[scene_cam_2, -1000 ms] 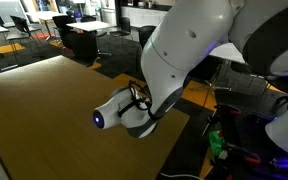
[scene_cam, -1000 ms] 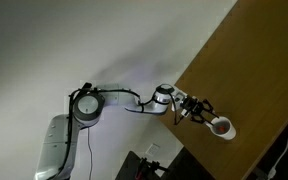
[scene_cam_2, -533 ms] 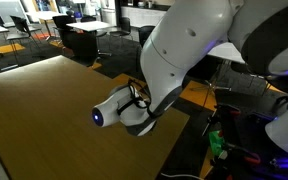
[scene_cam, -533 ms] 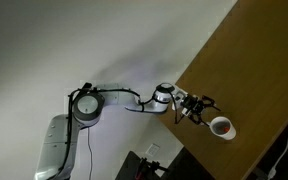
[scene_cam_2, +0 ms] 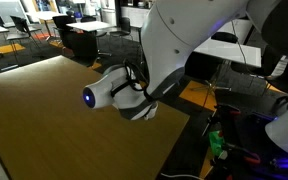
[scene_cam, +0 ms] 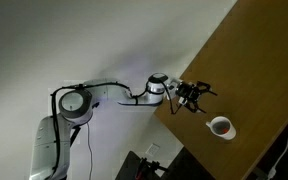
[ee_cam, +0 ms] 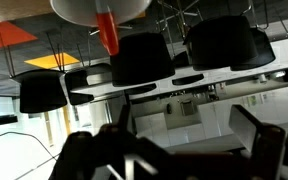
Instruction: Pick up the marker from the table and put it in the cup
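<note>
The small white cup (scene_cam: 221, 127) stands on the brown table (scene_cam: 254, 70) near its edge, with a spot of red inside it. In the wrist view, which stands upside down, the cup (ee_cam: 84, 8) is at the top edge and the red marker (ee_cam: 106, 30) sticks out of its mouth. My gripper (scene_cam: 200, 97) hovers up and to the left of the cup, clear of it. Its jaws are spread wide and open (ee_cam: 169, 150), with nothing between them. In an exterior view the arm (scene_cam_2: 119, 92) hides both cup and gripper.
The table's near edge (scene_cam: 179, 125) runs just beside the cup, with the robot's base (scene_cam: 54, 145) beyond it. Office desks and chairs (scene_cam_2: 84, 35) fill the room behind the table (scene_cam_2: 44, 110). Dark equipment with a green object (scene_cam_2: 216, 145) sits by the arm.
The jaws have opened wide and let the marker go. The gripper has drawn back from over the cup, up and to the left. The marker stays in the cup.
</note>
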`<act>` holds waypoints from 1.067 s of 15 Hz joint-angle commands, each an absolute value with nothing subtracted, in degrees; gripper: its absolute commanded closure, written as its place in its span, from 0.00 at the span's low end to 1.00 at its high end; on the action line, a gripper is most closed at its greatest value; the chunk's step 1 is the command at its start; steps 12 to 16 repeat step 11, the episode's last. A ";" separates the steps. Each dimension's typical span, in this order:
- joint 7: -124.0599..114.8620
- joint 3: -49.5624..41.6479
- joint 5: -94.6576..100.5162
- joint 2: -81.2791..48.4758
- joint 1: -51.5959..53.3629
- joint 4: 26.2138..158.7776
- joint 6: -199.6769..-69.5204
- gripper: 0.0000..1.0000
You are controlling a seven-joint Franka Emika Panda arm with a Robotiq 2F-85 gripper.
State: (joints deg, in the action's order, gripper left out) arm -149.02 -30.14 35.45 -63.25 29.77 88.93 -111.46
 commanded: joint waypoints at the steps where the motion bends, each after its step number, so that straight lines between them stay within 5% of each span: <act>1: -149.02 -33.96 34.15 -57.99 33.59 94.65 -113.59 0.00; 16: -149.02 -34.45 34.59 -58.36 34.31 93.71 -111.60 0.00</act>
